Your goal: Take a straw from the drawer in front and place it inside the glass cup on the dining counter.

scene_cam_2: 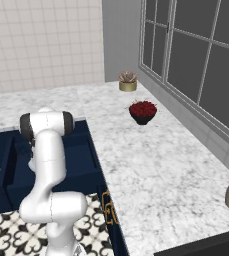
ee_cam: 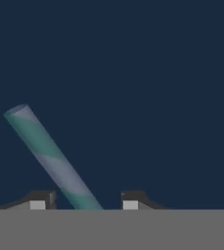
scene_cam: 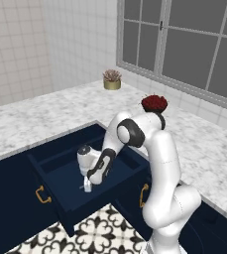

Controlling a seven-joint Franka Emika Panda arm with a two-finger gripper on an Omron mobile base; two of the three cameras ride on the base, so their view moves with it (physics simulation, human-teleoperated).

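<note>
The tool (scene_cam: pixel 87 186) is down inside the open blue drawer (scene_cam: pixel 60 171). In the hand view its two tips (ee_cam: pixel 40 199) stand apart, and the striped green and grey straw (ee_cam: pixel 50 155) lies slanted between them on the drawer floor. I cannot tell if the tips touch it. The drawer sticks out from under the marble counter (scene_cam: pixel 45 119). No writing shows anywhere.
</note>
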